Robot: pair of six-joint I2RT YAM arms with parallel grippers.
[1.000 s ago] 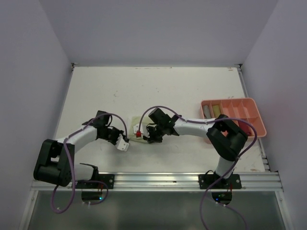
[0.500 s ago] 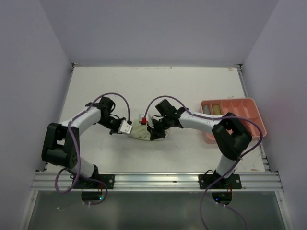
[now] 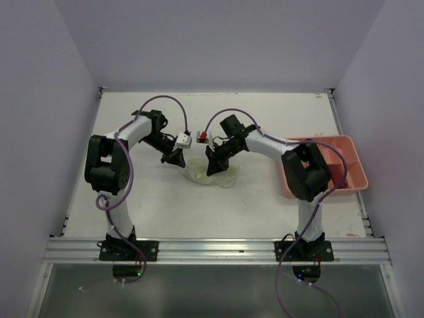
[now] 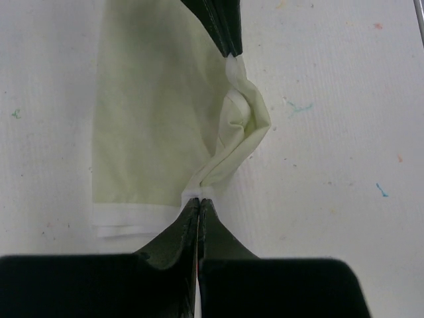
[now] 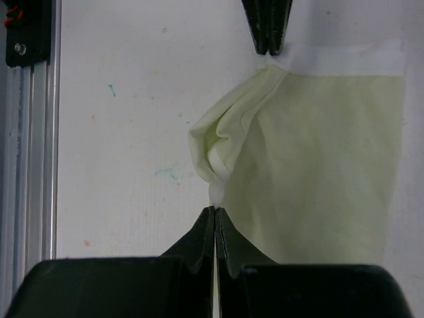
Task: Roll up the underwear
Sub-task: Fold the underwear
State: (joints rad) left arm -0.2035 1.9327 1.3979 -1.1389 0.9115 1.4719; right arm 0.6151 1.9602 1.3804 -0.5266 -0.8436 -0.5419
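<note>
The left gripper [image 3: 177, 158] is clamped tight on the white-banded corner of the pale yellow-green underwear [image 3: 209, 176], a thin, soft, roughly rectangular cloth lying mid-way across the white, paint-flecked table [image 3: 265, 119]. Its long axis runs left to right between the two grippers, with the white band at the left end. The pinched near edge buckles into a raised, puffy fold. The right gripper [image 3: 213, 165] is likewise closed on that same edge. A salmon-pink compartmented plastic tray [image 3: 351, 162] sits at the right.

The underwear [image 4: 152, 119] is seen as soft, matt cloth; the table [image 4: 344, 152] is seen as matt, the tray [image 3: 351, 165] as smooth plastic.
</note>
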